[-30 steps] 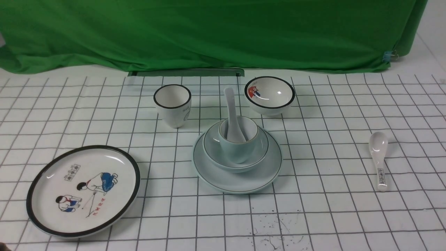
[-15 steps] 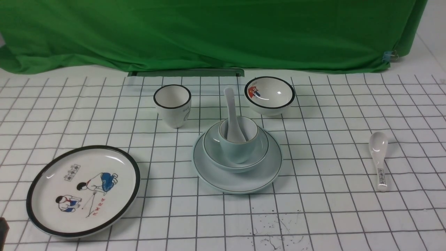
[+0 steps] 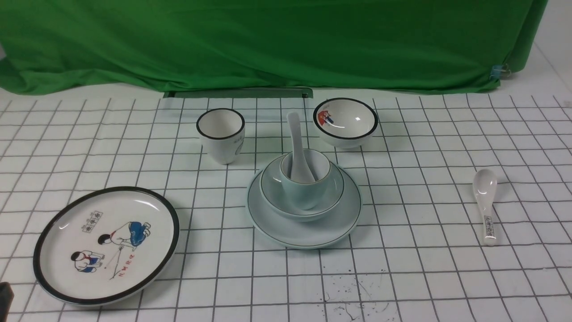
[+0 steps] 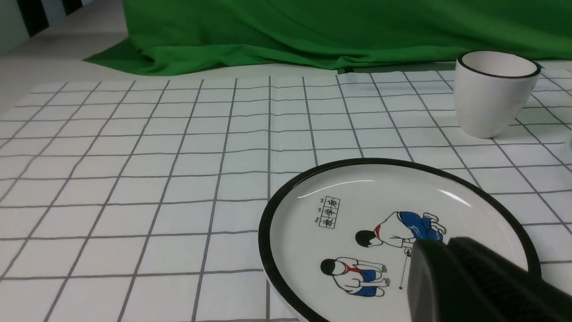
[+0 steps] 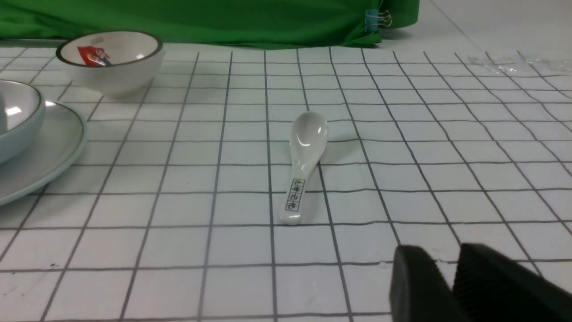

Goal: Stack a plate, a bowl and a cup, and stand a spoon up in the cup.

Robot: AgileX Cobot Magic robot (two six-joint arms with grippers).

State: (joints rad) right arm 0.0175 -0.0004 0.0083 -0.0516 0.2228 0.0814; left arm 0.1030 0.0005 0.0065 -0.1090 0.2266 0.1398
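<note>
The pale blue-green plate [image 3: 277, 228] lies mid-table. The bowl [image 3: 272, 193] sits on it, and the cup [image 3: 304, 196] sits in the bowl. The plain white spoon [image 3: 296, 134] stands in the cup, handle up and leaning away. The right wrist view shows the edges of the plate [image 5: 42, 156] and the bowl [image 5: 20, 118]. My left gripper [image 4: 442, 246] is shut and empty, above the table, short of the cartoon plate; only a dark tip [image 3: 3, 296] shows in the front view. My right gripper [image 5: 447, 256] is part open and empty, near the printed spoon.
The black-rimmed cartoon plate [image 3: 107, 243] lies front left. The black-rimmed white cup [image 3: 221, 134] and the cartoon bowl [image 3: 345, 120] stand behind the stack. The printed spoon [image 3: 486, 201] lies at the right. A green cloth [image 3: 268, 44] hangs at the back.
The dark tip of my left gripper has come up into the front view's lower left corner. The stack and the other dishes have not moved.
</note>
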